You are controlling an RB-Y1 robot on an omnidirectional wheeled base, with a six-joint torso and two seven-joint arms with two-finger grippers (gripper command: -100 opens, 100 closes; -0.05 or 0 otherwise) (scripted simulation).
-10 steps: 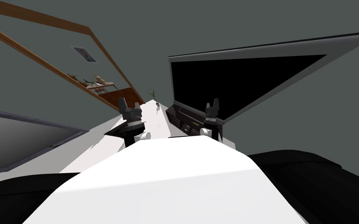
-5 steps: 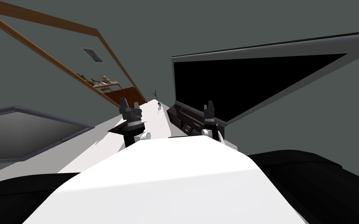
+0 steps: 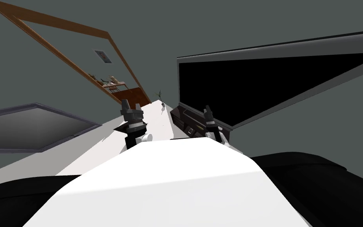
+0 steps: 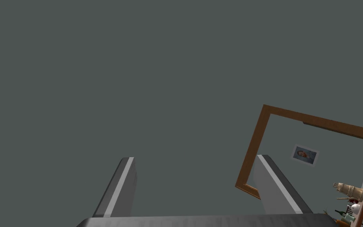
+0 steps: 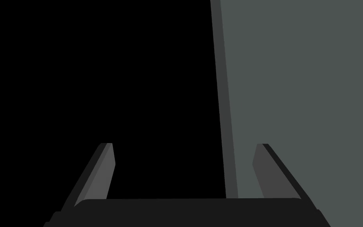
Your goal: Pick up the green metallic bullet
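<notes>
Grey wall [image 3: 224, 19] takes up most of the head view. Across it, from about 1 to 3 o'clock of the picture's middle, stretches a large black screen [image 3: 255, 82] in a grey frame [image 3: 295, 43]. A white surface [image 3: 98, 153] runs as a narrowing strip from 8 o'clock up toward the middle. At 9 o'clock lies a grey framed panel [image 3: 27, 128], flat against the wall. A wooden door frame [image 3: 113, 43] slants across at 11 o'clock. Under the screen's lower corner, touching the white strip, stands a dark cabinet [image 3: 184, 118]. The left gripper [image 3: 130, 105] hangs over the white strip just left of the middle. In the left wrist view its fingers [image 4: 117, 193] stand spread apart, with nothing between them. The right gripper [image 3: 207, 109] is at 3 o'clock of the left one, in front of the cabinet. In the right wrist view its fingers [image 5: 100, 173] are likewise spread and empty, facing the screen's black face and frame edge. Through the door frame, at 11 o'clock of the left gripper, a shelf [image 3: 113, 83] carries small items too small to name. A potted plant [image 3: 162, 101] stands at the far end of the white strip, at 2 o'clock of the left gripper. A small picture [image 3: 102, 56] hangs on the wall above the shelf. Where the green bullet lies, I cannot tell.
</notes>
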